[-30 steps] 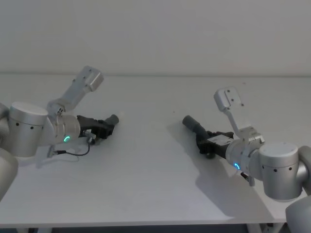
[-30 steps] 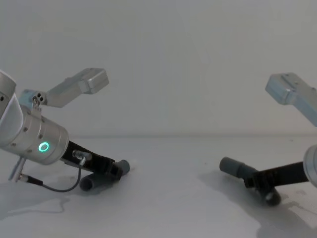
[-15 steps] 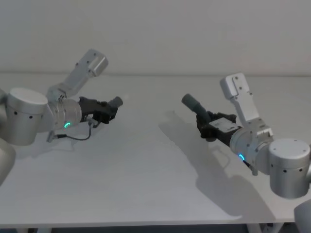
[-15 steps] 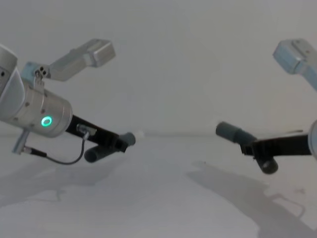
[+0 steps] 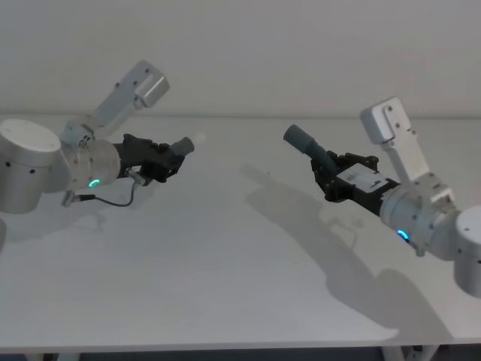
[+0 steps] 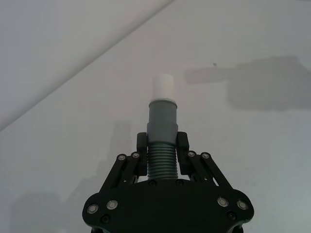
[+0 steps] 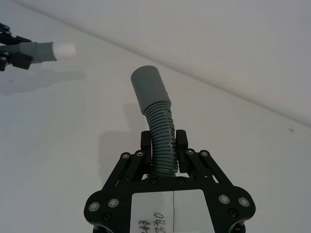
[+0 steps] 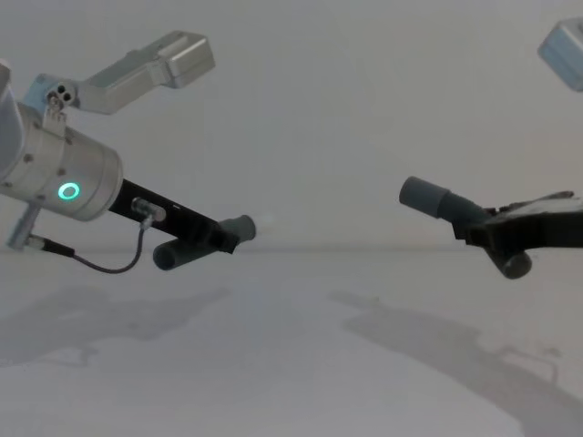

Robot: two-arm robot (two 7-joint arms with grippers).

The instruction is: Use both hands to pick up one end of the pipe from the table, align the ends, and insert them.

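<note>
My left gripper (image 5: 172, 156) is clamping the white-tipped piece (image 5: 184, 144), my right gripper (image 5: 325, 163) the grey-collared piece (image 5: 301, 139) (ends (image 5: 198, 141) well apart); aligning axes comes first.

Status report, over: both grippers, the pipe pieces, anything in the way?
Left gripper shut on white-tipped piece, above table. Right gripper shut on second piece, also airborne. Both apart, nothing between.

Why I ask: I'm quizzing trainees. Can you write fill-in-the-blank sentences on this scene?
1. The left tool is shut on a pipe piece with a ____ tip.
2. The right tool is shut on the other piece, whose end is plain ____.
3. Both pieces hang ____ the table, their ends apart.
Missing words: white; grey; above.
</note>
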